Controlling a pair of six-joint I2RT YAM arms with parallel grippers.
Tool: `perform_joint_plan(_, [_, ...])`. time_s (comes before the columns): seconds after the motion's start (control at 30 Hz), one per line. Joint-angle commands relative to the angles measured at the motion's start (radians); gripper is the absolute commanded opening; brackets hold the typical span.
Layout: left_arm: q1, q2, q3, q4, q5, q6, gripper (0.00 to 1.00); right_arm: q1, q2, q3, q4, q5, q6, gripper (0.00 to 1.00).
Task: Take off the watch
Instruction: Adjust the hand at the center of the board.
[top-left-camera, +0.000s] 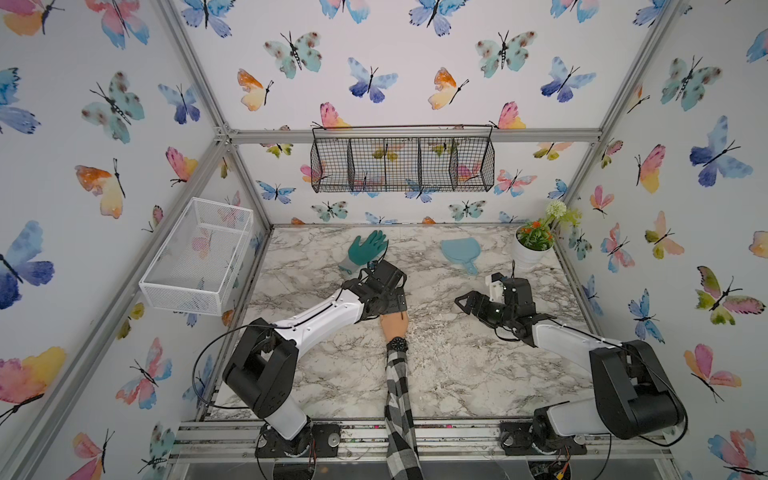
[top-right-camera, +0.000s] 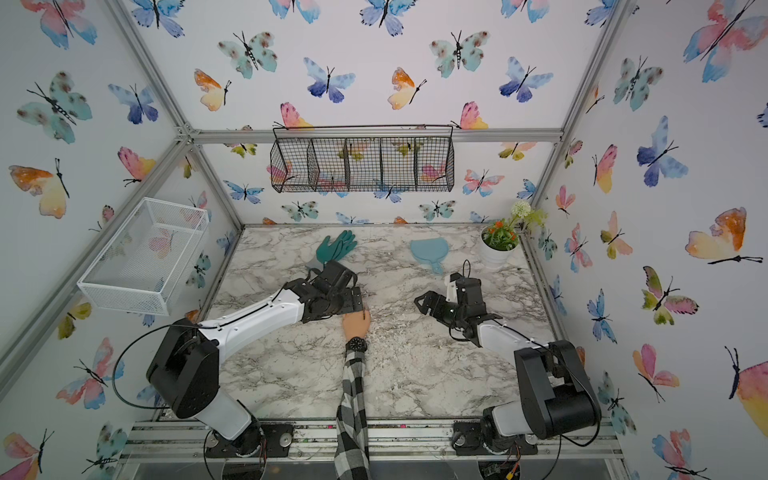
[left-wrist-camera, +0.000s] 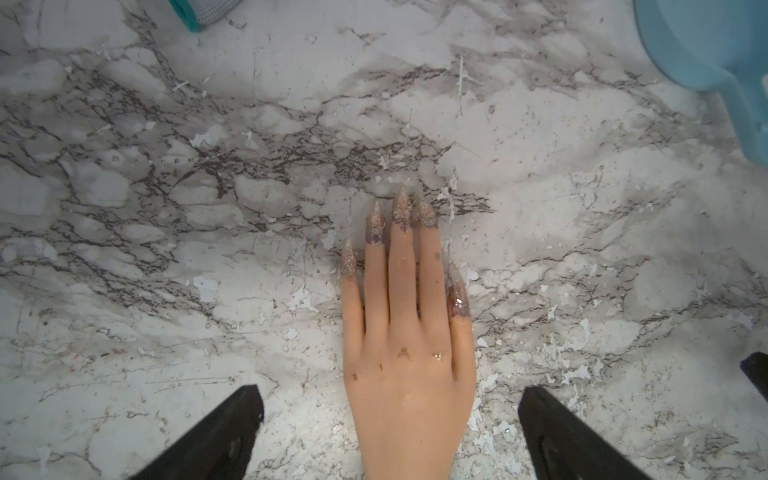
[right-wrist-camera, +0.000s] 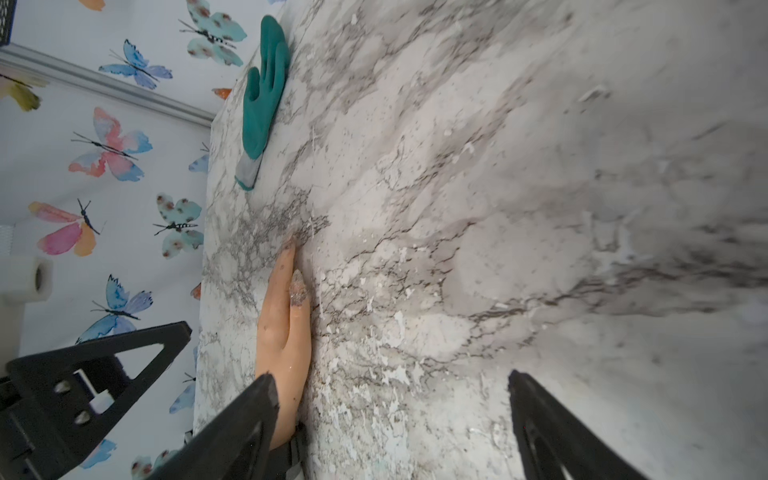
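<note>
on the table, near its middle, the watch is sitting on the wrist of the hand, between the palm and the sleeve. the left gripper is hovering over the hand, jaws spread wide, one on each side. the right gripper is waiting beside the hand, jaws also spread.

Teal glove, blue scoop well apart on marble table; flower pot far right corner.

2 top cams overhead; wrist cams close, sharing mannequin hand.
</note>
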Motion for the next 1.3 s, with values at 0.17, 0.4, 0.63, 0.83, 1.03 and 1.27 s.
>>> perform_joint_plan(0.17, [-0.027, -0.065, -0.038, -0.078, 0.031, -0.034, 1.00, 0.121, 0.066, 0.039, 0.040, 0.003, 0.049, 0.89])
perform_joint_plan(0.4, [-0.203, -0.189, -0.158, -0.121, 0.004, -0.167, 1.00, 0.149, 0.091, 0.061, 0.046, 0.033, 0.096, 0.89])
perform_joint_plan(0.63, [-0.335, -0.183, -0.195, -0.144, -0.038, -0.271, 1.00, 0.149, 0.102, 0.097, 0.006, 0.085, 0.147, 0.89])
perform_joint_plan(0.83, [-0.373, -0.164, -0.226, -0.139, -0.056, -0.361, 1.00, 0.149, 0.096, 0.116, -0.069, 0.190, 0.243, 0.90])
perform_joint_plan(1.03, [-0.387, -0.089, -0.195, -0.132, -0.061, -0.353, 0.99, 0.149, 0.106, 0.150, -0.114, 0.216, 0.253, 0.90])
perform_joint_plan(1.27, [-0.391, -0.036, -0.194, -0.146, -0.081, -0.355, 0.94, 0.150, 0.124, 0.199, -0.132, 0.216, 0.227, 0.91])
